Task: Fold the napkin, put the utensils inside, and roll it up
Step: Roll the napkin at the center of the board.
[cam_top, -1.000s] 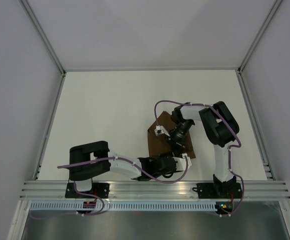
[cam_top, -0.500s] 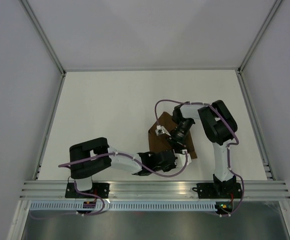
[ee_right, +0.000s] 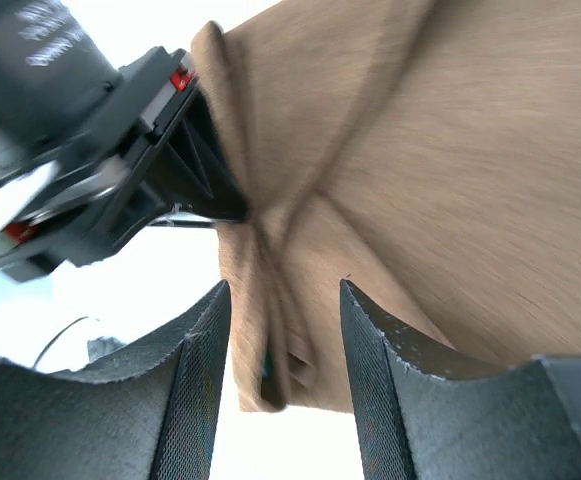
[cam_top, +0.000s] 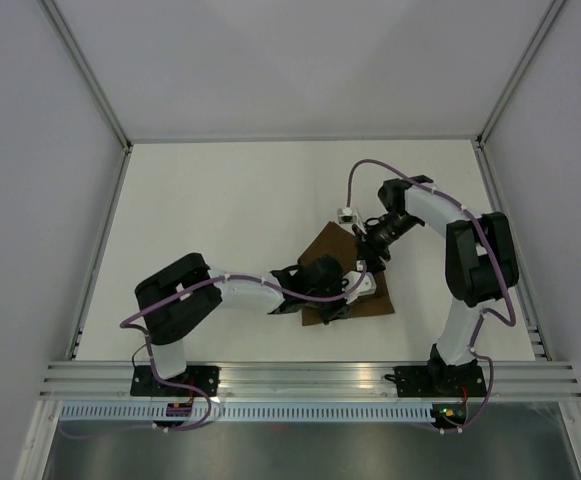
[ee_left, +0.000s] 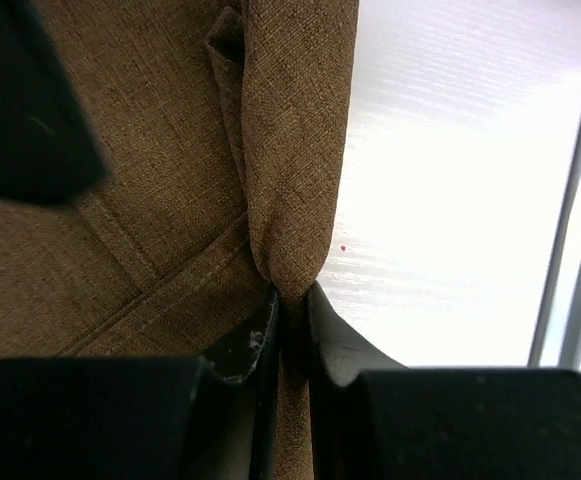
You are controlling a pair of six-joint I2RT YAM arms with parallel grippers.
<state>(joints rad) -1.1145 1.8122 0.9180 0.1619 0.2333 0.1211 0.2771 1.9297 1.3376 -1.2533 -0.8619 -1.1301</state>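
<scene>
So the brown napkin [cam_top: 328, 248] is seen lying lower right of centre on the white bench [cam_top: 220, 200] in the top view. A bunched fold at its edge is clamped tight by the left hand [ee_left: 292, 300], the 2 fingers squeezed on the cloth at the bottom middle of the left wrist view. The right hand [ee_right: 284, 295] is about half open just over the napkin with nothing gripped, and the pinched fold is seen up-left of centre in its view.
</scene>
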